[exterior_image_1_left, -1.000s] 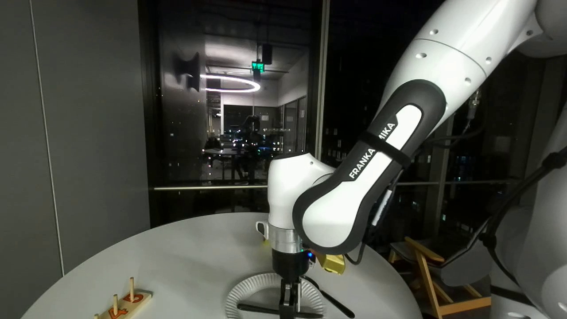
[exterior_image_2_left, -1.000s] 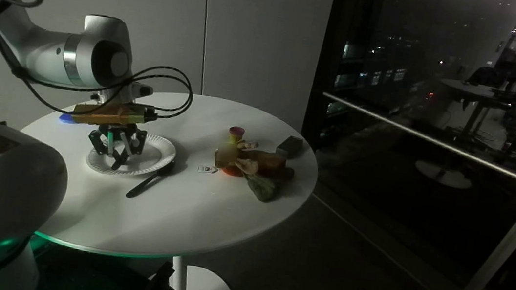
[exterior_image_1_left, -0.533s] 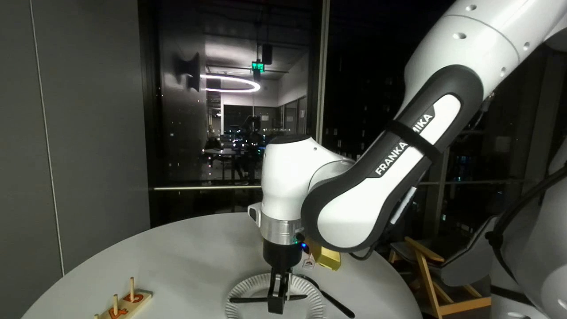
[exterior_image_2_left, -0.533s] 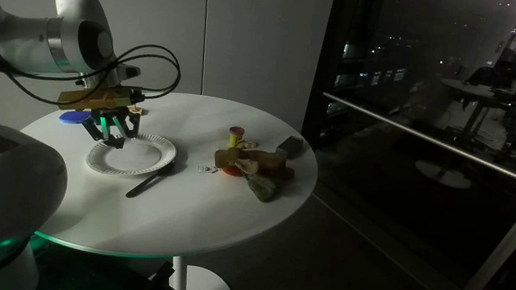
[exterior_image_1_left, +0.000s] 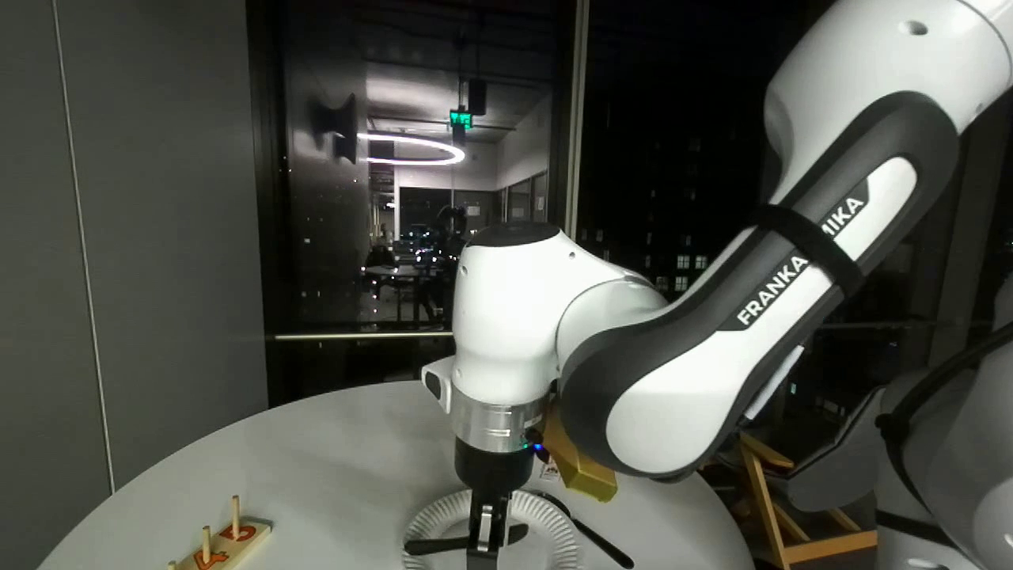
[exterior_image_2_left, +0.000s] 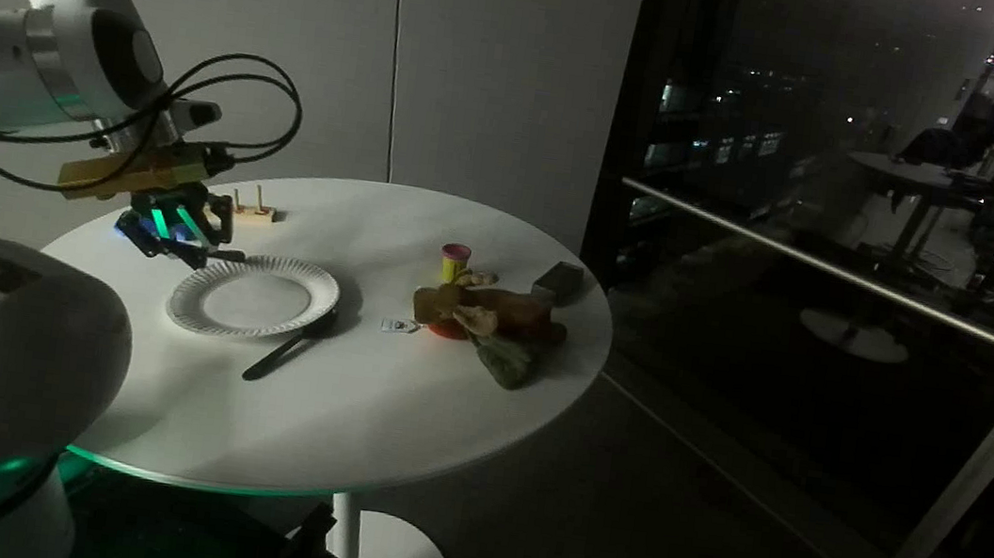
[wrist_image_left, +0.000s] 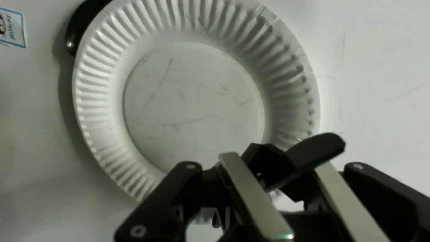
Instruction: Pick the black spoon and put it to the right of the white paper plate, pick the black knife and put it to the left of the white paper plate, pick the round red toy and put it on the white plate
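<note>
Black knife [wrist_image_left: 316, 149] aloft, spoon [exterior_image_2_left: 287, 348] beside plate [exterior_image_2_left: 255, 301]

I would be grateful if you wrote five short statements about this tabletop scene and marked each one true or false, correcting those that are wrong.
1. The gripper is shut on the black knife. True.
2. The black spoon lies beside the white paper plate. True.
3. The spoon is gripped along with the knife. False: it rests on the table.
4. The plate carries a toy. False: the red toy lies away from it, partly hidden.
5. The wooden board bears upright pegs. True.
</note>
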Robot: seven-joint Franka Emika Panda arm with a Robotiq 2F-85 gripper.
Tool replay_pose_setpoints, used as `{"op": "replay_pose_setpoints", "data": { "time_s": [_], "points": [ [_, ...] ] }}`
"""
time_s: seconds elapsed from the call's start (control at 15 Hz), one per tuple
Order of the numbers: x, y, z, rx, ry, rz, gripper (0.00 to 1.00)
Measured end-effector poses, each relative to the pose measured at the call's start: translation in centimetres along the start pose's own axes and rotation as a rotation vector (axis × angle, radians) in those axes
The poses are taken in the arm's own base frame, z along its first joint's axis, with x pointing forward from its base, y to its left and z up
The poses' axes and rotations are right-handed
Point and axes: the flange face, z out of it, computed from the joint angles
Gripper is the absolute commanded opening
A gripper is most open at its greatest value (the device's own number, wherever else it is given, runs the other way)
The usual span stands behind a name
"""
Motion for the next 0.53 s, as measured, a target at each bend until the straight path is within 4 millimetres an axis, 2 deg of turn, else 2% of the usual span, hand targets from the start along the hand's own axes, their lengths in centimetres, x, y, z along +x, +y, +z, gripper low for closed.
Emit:
{"op": "replay_pose_setpoints", "data": {
  "time_s": [0.27,0.33,0.4,0.53],
  "points": [
    [0.1,-3.7,-0.4,-0.032,0.005,-0.093,0.09],
    [0.0,-4.6,-0.5,-0.039,0.008,-0.109,0.36],
    [-0.1,-5.4,-0.6,-0.045,0.009,-0.124,0.38],
    [-0.5,-6.4,-0.4,-0.052,-0.014,-0.119,0.51]
  ]
}}
